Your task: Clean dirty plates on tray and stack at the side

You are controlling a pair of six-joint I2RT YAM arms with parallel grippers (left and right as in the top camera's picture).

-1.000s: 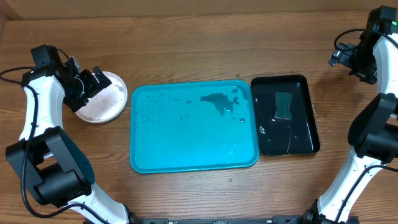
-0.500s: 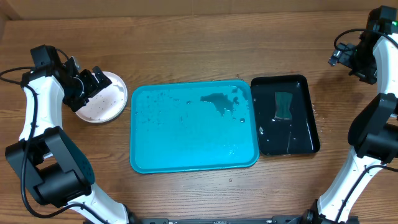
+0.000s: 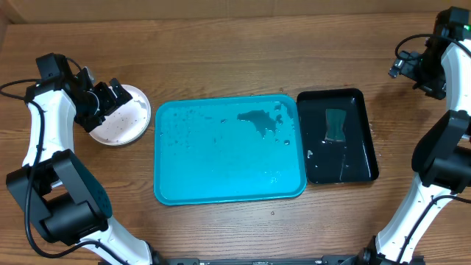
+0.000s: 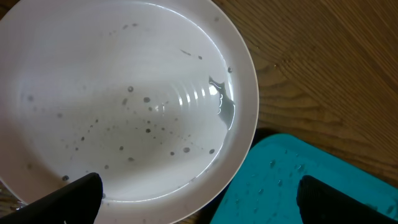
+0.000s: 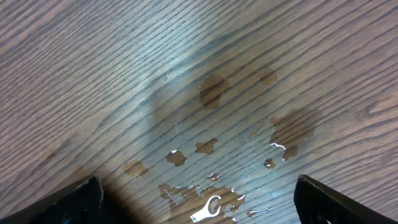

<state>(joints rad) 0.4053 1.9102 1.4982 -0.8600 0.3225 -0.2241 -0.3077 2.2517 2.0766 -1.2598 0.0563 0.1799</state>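
Note:
The turquoise tray (image 3: 221,162) lies mid-table, wet, with no plates on it; its corner shows in the left wrist view (image 4: 298,186). A white plate (image 3: 129,121) with dark specks sits on the table left of the tray. It fills the left wrist view (image 4: 124,93), wet in the middle. No green or teal rim shows. My left gripper (image 3: 104,101) is open and empty over the plate's near edge (image 4: 199,208), both fingers above the plate. My right gripper (image 3: 406,68) is open and empty at the far right (image 5: 199,202).
A black glossy tray (image 3: 360,158) holding water and a dark cloth (image 3: 335,124) stands right of the turquoise tray. Small water puddles (image 5: 211,93) lie on the wooden table under my right gripper.

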